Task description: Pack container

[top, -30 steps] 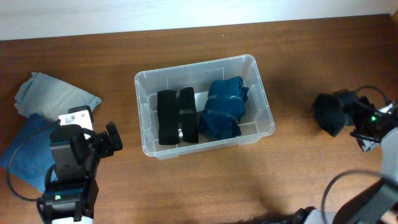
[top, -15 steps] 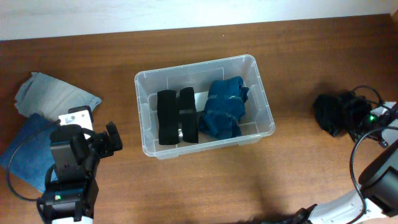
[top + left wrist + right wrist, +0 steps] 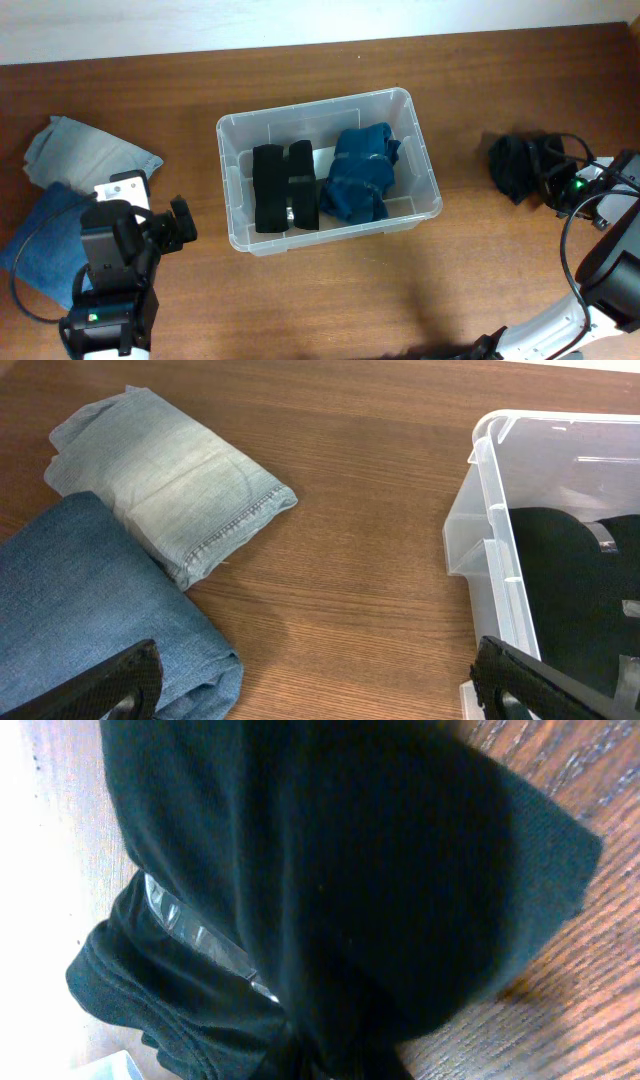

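Note:
The container (image 3: 315,104), a clear plastic tub, stands mid-table in the overhead view; its corner wall (image 3: 482,510) shows at the right of the left wrist view. Inside lie a folded black garment (image 3: 284,186) and a dark blue garment (image 3: 360,175). Far right of the tub, my right gripper (image 3: 548,172) is shut on a black cloth bundle (image 3: 512,168). That bundle (image 3: 330,870) fills the right wrist view and hides the fingers. My left gripper (image 3: 172,226) stands open and holds nothing, left of the tub, its fingertips (image 3: 130,680) over bare wood.
A folded light denim piece (image 3: 88,152) and a darker blue denim piece (image 3: 45,240) lie at the table's left, also seen as light denim (image 3: 170,470) and blue denim (image 3: 90,610). A cable loops by the right arm (image 3: 600,215).
My right gripper has shut on the black bundle and carried it a little leftward, towards the tub. The left arm and the tub's contents have not moved.

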Robot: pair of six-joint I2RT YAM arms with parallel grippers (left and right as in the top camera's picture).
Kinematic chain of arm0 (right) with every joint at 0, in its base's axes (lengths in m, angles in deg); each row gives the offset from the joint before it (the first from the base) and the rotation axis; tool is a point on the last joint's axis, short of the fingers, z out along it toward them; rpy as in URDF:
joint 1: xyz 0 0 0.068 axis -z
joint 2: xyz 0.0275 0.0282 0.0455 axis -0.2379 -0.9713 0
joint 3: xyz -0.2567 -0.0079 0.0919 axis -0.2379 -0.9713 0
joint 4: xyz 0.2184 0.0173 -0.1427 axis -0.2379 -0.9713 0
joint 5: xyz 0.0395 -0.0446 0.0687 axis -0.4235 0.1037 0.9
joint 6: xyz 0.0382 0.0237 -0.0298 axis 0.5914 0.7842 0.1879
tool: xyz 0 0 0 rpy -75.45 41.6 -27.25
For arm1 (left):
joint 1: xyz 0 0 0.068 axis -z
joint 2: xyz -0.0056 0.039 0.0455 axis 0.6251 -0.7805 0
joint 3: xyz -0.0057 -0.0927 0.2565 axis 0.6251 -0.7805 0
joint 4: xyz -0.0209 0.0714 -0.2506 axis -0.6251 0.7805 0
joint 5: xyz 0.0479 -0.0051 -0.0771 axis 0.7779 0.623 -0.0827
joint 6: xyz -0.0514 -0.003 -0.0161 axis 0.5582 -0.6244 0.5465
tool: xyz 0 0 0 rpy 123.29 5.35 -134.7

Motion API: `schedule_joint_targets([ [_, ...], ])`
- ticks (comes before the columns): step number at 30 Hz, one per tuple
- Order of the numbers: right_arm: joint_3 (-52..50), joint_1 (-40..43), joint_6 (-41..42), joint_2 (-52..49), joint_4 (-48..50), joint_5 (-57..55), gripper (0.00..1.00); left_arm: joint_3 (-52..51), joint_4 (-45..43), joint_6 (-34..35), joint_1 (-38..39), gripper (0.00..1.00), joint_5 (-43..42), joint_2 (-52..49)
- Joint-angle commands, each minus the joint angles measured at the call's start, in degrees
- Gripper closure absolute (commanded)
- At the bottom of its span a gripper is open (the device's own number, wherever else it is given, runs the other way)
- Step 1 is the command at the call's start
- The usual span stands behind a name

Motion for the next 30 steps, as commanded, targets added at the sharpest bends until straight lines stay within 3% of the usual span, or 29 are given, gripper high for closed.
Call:
schedule_joint_targets([
  [1, -0.9, -0.4, -3.9, 0.5, -0.3, 0.6, 0.96, 1.3, -0.2, 0.6, -0.3, 0.01, -0.4, 0.0],
  [9, -0.3, -1.1, -5.4, 15.0, -1.0, 4.5, 0.96, 1.3, -0.2, 0.6, -0.3, 0.01, -0.4, 0.0],
  [15, 3.5, -8.6, -10.7, 32.0, -10.1, 5.3, 0.96, 1.3, -0.2, 0.5, -0.3, 0.01, -0.4, 0.0],
  [22, 7.4, -25.9, -17.7, 41.5, -15.3, 5.3, 0.96, 1.3, -0.1, 0.5, -0.3, 0.0, -0.4, 0.0],
  [30, 7.7, -48.7, -19.6, 36.8, -17.1, 1.4, 0.96, 1.3, -0.1, 0.6, -0.3, 0.01, -0.4, 0.0],
])
